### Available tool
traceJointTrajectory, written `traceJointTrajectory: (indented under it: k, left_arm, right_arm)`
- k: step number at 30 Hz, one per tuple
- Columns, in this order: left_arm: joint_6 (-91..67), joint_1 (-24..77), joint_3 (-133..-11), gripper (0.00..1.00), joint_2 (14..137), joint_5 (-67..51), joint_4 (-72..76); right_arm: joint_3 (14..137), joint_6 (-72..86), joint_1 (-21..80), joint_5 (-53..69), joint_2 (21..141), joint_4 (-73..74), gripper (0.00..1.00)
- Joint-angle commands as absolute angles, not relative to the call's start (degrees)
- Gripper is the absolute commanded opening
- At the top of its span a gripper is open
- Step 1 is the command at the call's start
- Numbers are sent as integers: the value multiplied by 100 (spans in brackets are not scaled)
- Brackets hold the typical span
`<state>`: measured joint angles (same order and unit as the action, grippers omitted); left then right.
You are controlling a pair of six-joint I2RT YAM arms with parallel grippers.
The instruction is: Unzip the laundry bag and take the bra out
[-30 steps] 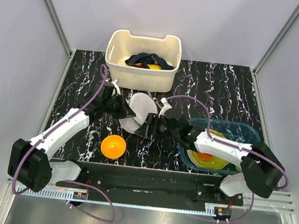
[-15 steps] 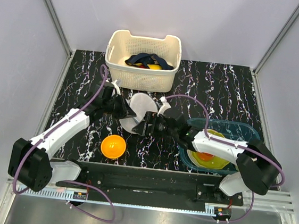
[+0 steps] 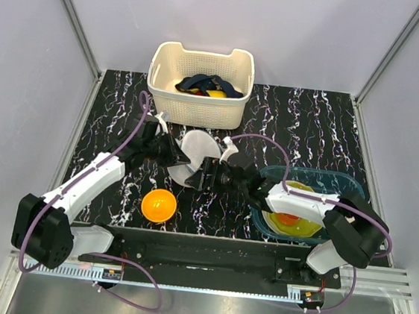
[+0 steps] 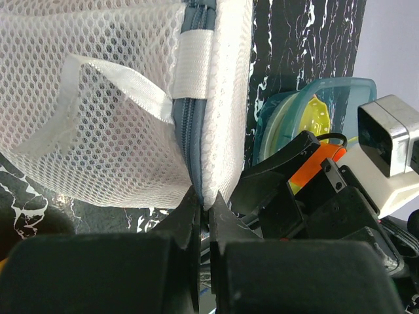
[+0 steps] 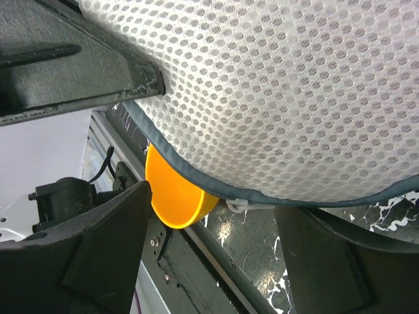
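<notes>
Top: my left end effector (image 3: 173, 158) and right end effector (image 3: 206, 176) meet at the laundry bag (image 3: 197, 152), which lies between them. Left wrist: fingers pressed together, pinching the bag's zip seam at their tips. Right wrist: fingers spread, the bag's zipped edge just ahead, orange bowl (image 5: 173, 196) beyond.

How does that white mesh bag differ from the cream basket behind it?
The laundry bag is soft mesh; the basket is stiff slotted plastic. The laundry bag is round and stands on edge, pinched by the left gripper; the basket is rectangular, sits flat, untouched. The laundry bag's visible zipper is closed; the basket is open-topped, showing dark and yellow clothes. Both are pale and perforated.
</notes>
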<state>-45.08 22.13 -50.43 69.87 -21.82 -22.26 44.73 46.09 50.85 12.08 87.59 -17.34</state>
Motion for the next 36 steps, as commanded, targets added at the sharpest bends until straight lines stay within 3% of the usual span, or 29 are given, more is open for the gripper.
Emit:
traceJointTrajectory:
  k: [1, 2, 5, 13, 18, 22, 27, 31, 32, 33, 36]
  left_arm:
    - [-4509, 2180, -5080, 0, 6908, -2338, -1951]
    - [-4509, 2180, -5080, 0, 6908, -2338, -1951]
    - [-4518, 2180, -5063, 0, 6934, -2347, -1925]
    - [-4509, 2188, -5106, 0, 7014, -2356, -1925]
    - [-4526, 2180, -5124, 0, 7066, -2382, -1899]
    - [-4526, 2180, -5124, 0, 7093, -2373, -1890]
    - [-4526, 2180, -5115, 0, 7075, -2382, -1890]
    - [-4518, 2180, -5106, 0, 7075, -2373, -1890]
    - [-4518, 2180, -5115, 0, 7075, -2373, -1890]
    - [-4509, 2180, -5107, 0, 7075, -2364, -1898]
    - [-4509, 2171, -5106, 0, 7066, -2382, -1890]
  right_arm:
    - [4448, 4474, 5089, 932, 8456, -2206, 79]
    - [4352, 4439, 5089, 845, 8359, -2206, 72]
    - [4298, 4342, 5089, 721, 8262, -2040, 65]
    - [4166, 4281, 5098, 607, 8104, -1951, 59]
    - [4157, 4272, 5089, 615, 8156, -1925, 47]
    - [4201, 4298, 5089, 668, 8270, -1977, 47]
    - [4219, 4315, 5089, 694, 8323, -2021, 40]
    - [4096, 4394, 5089, 554, 8245, -2030, 25]
    - [4052, 4403, 5089, 510, 8218, -2056, 11]
    - [4017, 4438, 5089, 475, 8183, -2048, 4]
    - [3885, 4438, 5089, 352, 8069, -1978, 0]
